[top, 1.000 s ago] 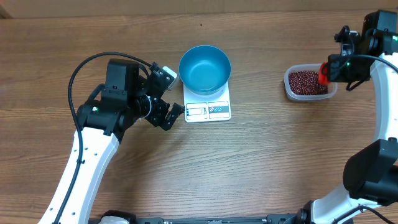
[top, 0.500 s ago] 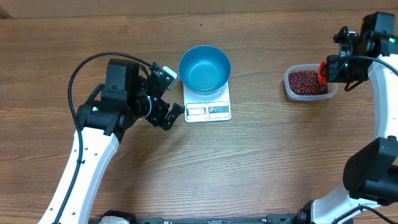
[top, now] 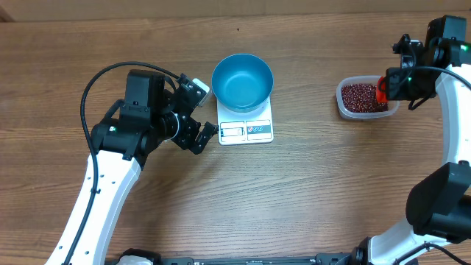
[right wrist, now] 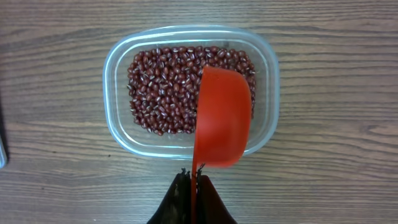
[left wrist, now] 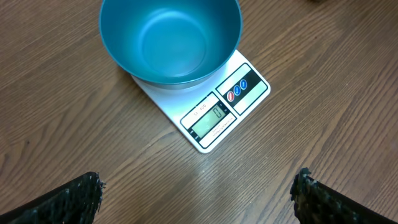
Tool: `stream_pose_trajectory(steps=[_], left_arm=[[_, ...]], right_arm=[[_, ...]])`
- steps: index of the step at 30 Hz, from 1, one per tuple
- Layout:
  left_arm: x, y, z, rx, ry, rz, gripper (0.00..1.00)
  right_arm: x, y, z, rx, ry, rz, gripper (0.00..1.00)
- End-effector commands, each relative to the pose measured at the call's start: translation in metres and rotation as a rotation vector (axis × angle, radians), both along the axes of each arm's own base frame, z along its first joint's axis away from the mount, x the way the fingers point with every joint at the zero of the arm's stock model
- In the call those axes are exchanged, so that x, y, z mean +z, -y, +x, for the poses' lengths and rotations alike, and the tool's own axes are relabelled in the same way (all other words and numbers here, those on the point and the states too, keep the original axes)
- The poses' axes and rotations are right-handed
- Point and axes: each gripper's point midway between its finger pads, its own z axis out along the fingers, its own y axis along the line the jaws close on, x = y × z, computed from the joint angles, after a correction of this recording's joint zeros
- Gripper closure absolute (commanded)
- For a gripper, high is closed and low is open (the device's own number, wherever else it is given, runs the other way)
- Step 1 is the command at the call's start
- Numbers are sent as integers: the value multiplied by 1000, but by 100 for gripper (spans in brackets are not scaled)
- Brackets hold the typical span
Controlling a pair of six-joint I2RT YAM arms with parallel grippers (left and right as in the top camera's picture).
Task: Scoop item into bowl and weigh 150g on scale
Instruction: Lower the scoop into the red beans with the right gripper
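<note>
The blue bowl (top: 243, 81) is set on the back part of the white scale (top: 246, 129), near the middle of the wooden table (top: 294, 191). On the grey screen of the scale a "0" is shown. A tiny line of letters is printed above the screen, but it is too small to be read. Three round buttons, one red and two blue, are seen beside the screen. The left gripper (left wrist: 199, 208) is held just left of the scale, with its jaws spread wide apart and nothing between them. The dark red beans (right wrist: 165, 87) are kept in a clear tub (right wrist: 118, 134), well off to the right of the scale. A red scoop (right wrist: 222, 118) is held over the tub, and its handle is clamped tight in the jaws of the right gripper (right wrist: 193, 190).
</note>
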Motion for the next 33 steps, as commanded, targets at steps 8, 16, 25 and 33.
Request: stream_pose_trajectory(steps=[8, 16, 25, 33], left_arm=[[5, 0, 1, -15, 24, 10, 0], [5, 0, 1, -15, 24, 10, 0], [5, 0, 1, -15, 23, 10, 0], [5, 0, 1, -15, 23, 10, 0]], right_arm=[[-7, 4, -1, 45, -22, -40, 96], [-14, 11, 16, 41, 14, -65, 96], [-29, 13, 25, 89, 6, -77, 96], [-64, 12, 21, 96, -90, -49, 96]])
